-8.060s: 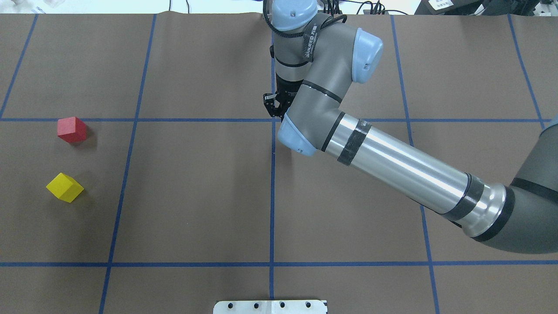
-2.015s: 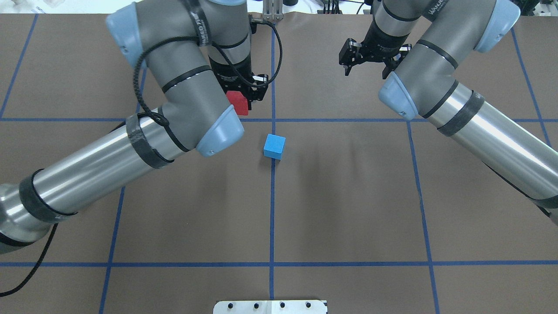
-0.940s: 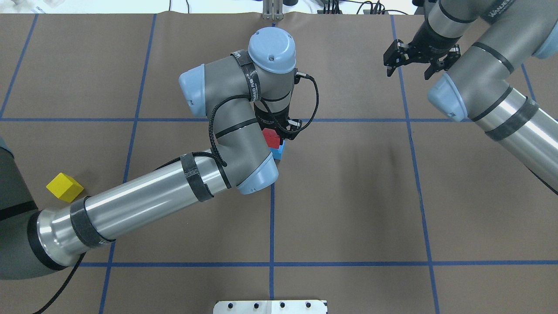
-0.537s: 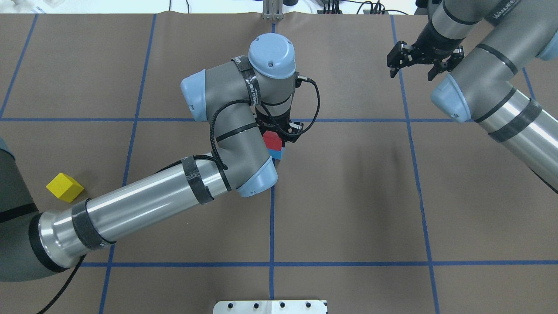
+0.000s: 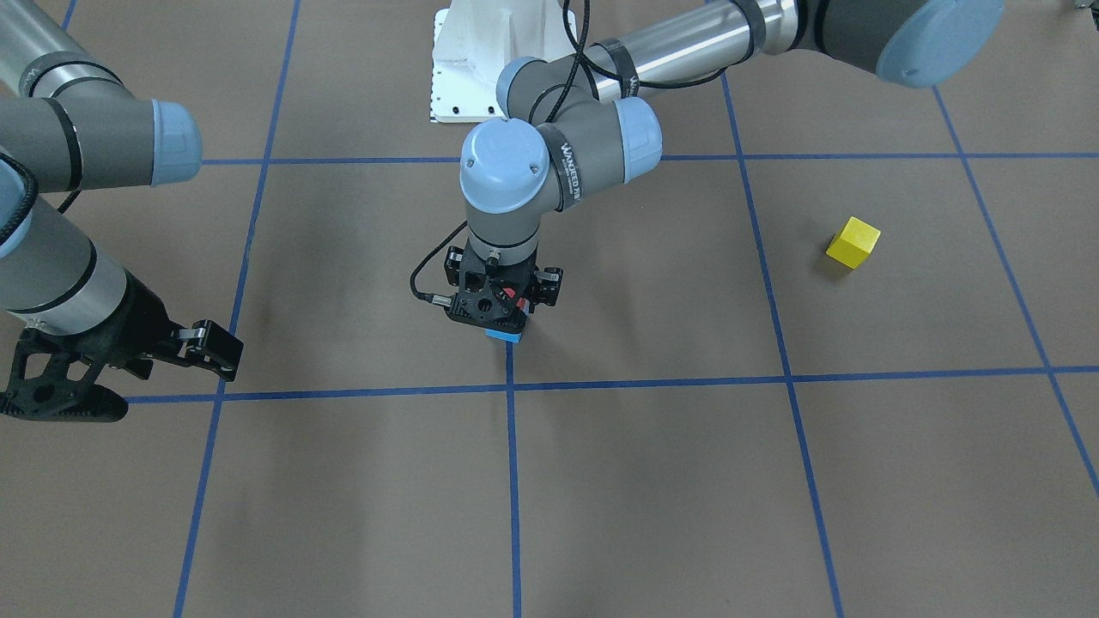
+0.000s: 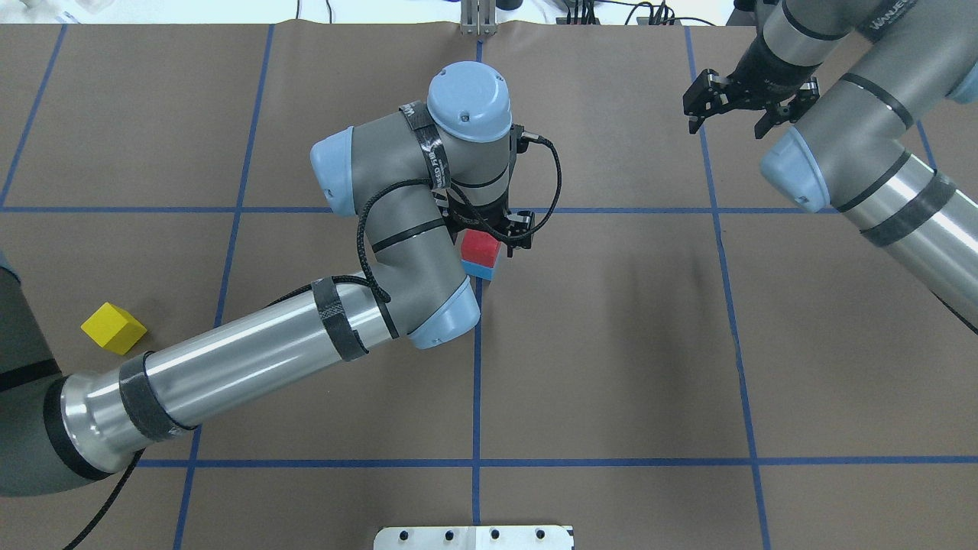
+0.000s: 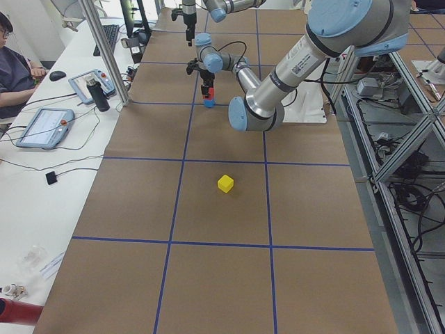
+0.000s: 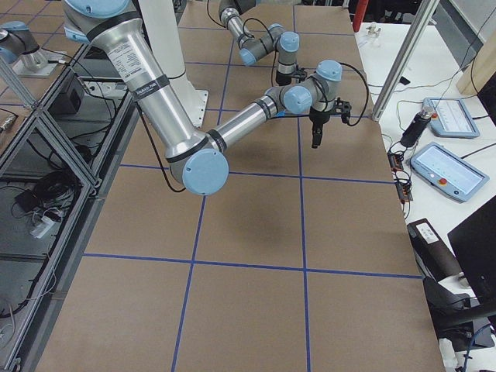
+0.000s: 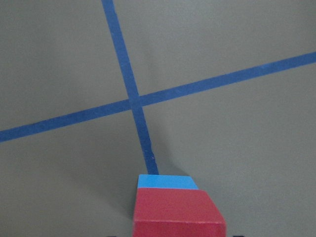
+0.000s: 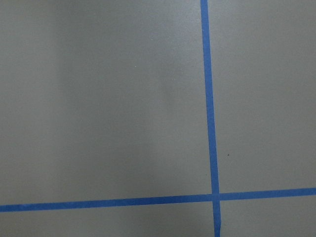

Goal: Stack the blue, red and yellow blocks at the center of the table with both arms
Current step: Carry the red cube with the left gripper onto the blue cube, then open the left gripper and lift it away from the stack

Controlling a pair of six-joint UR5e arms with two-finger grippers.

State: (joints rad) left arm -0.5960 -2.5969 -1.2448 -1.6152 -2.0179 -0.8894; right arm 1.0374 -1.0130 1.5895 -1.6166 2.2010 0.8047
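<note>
The red block (image 6: pixel 481 246) sits squarely on the blue block (image 6: pixel 480 270) at the table's center crossing. My left gripper (image 6: pixel 489 238) stands straight over the stack and is opening to let go of the red block. In the left wrist view the red block (image 9: pixel 177 210) fills the bottom center, with a strip of the blue block (image 9: pixel 167 181) beyond it. In the front view my left gripper (image 5: pixel 494 307) hides most of the stack. The yellow block (image 6: pixel 113 328) lies alone far to the left, tilted; it also shows in the front view (image 5: pixel 853 242). My right gripper (image 6: pixel 727 126) is open and empty at the far right.
Blue tape lines divide the brown table cover (image 6: pixel 611 344) into squares. The white robot base plate (image 6: pixel 474 537) is at the near edge. An operator with tablets sits beside the table in the exterior left view (image 7: pixel 14 69).
My left gripper has lowered the red block and squared it up on the blue block. My right gripper has drifted slightly further right and stays open. The yellow block has not moved.
</note>
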